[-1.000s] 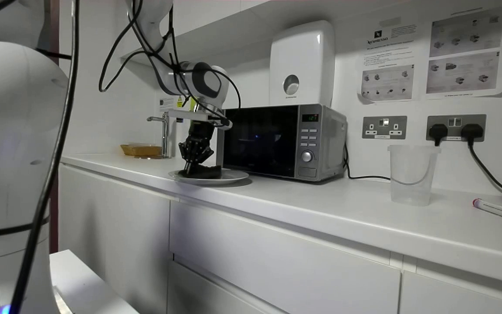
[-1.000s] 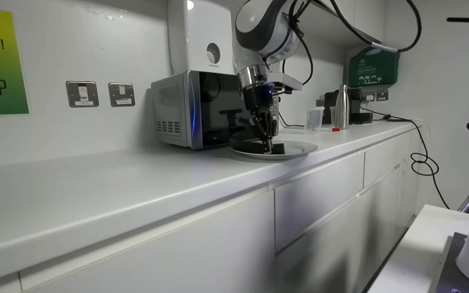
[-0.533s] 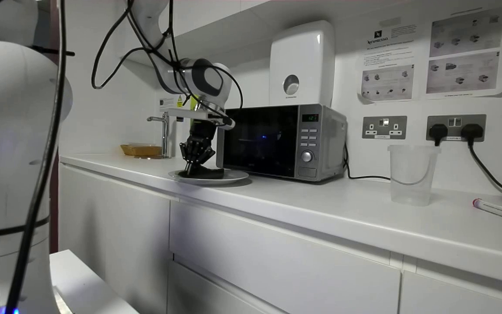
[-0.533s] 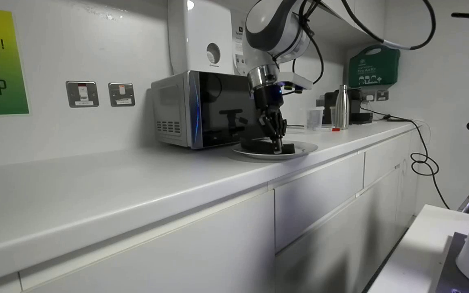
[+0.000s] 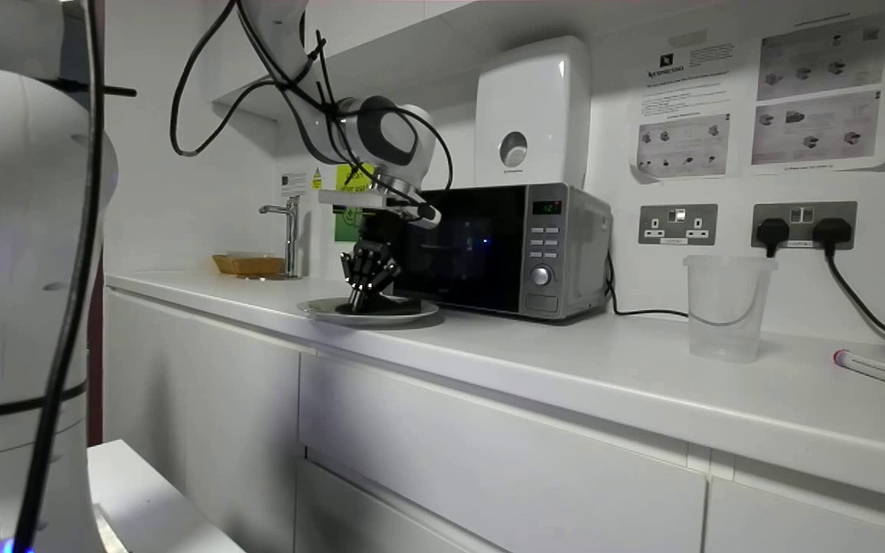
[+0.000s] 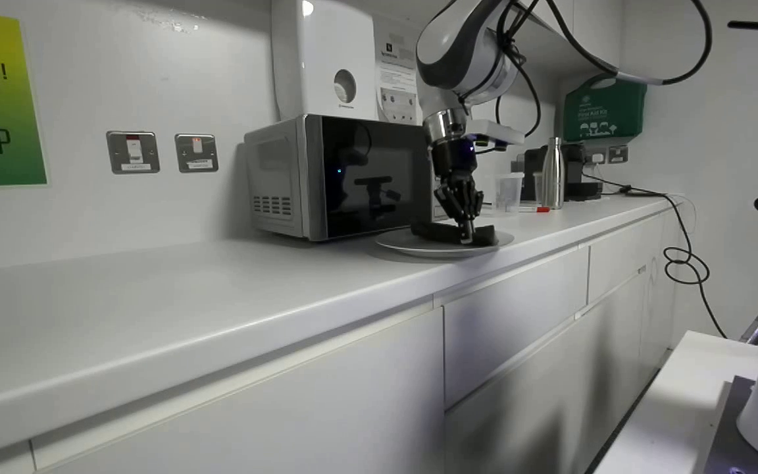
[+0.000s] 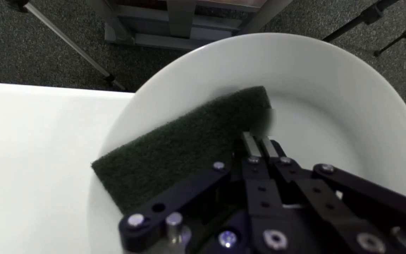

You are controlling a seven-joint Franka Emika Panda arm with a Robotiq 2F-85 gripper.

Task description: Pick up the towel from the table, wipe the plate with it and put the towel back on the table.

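The towel point(image 7: 174, 151) is a dark green-black rough cloth lying across the plate point(image 7: 270, 60), one end near the plate's rim. It also shows in both exterior views as a low dark strip point(image 5: 392, 306) point(image 6: 435, 230). The round grey-white plate point(image 5: 323, 309) point(image 6: 412, 249) sits on the white table point(image 5: 565, 361) point(image 6: 221, 296). My gripper point(image 7: 259, 141) points down over the plate, its fingers nearly together and shut on the towel's edge. In both exterior views its fingertips point(image 5: 355, 306) point(image 6: 466, 238) are low, close to the plate's surface.
The microwave point(image 5: 473, 246) stands right behind the plate. A tan dish point(image 5: 250, 265) and a tap point(image 5: 291, 238) are on one side. A clear tub point(image 5: 728, 307), a red marker point(image 5: 884, 374) and a steel bottle point(image 6: 553, 174) stand along the other. The table's front edge runs near the plate.
The gripper and the towel have slid across the plate, to the right in both exterior views. The fingers have stayed shut on the towel. The plate has not visibly moved.
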